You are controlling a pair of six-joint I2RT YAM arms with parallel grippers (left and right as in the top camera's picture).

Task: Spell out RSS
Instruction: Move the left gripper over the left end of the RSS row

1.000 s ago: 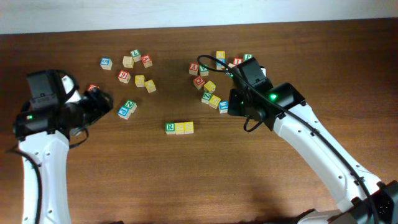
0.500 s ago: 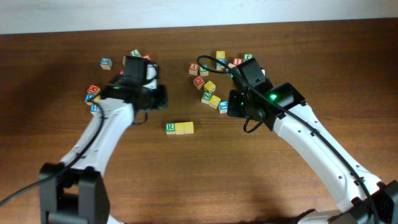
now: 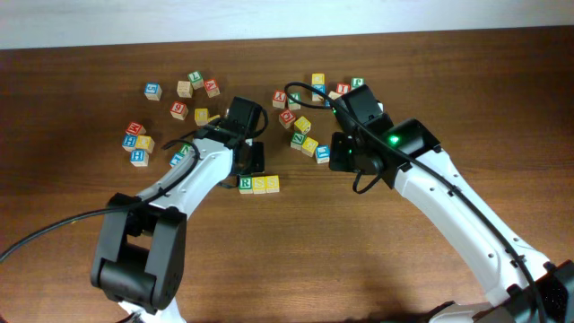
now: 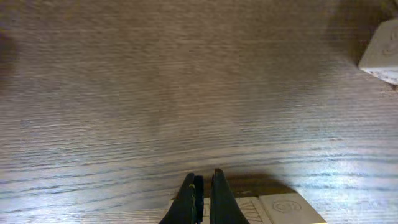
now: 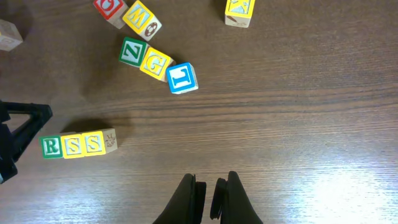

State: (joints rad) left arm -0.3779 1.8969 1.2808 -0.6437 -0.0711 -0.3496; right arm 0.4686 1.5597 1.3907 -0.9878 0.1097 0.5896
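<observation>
The RSS cubes (image 3: 258, 184) sit in a touching row mid-table (image 3: 296, 260), with R at the left end in the overhead view. The left gripper (image 3: 249, 170) hangs just by the R, jaws pressed together and holding nothing. The right gripper (image 5: 208, 185), well apart from the row, is also closed and empty, near a blue L cube (image 5: 183, 78). Loose cubes (image 3: 184, 88) lie scattered beyond.

Left arm (image 3: 202, 170) swung over beside RSS row (image 3: 259, 184), fingers (image 4: 221, 198) closed (were apart)
</observation>
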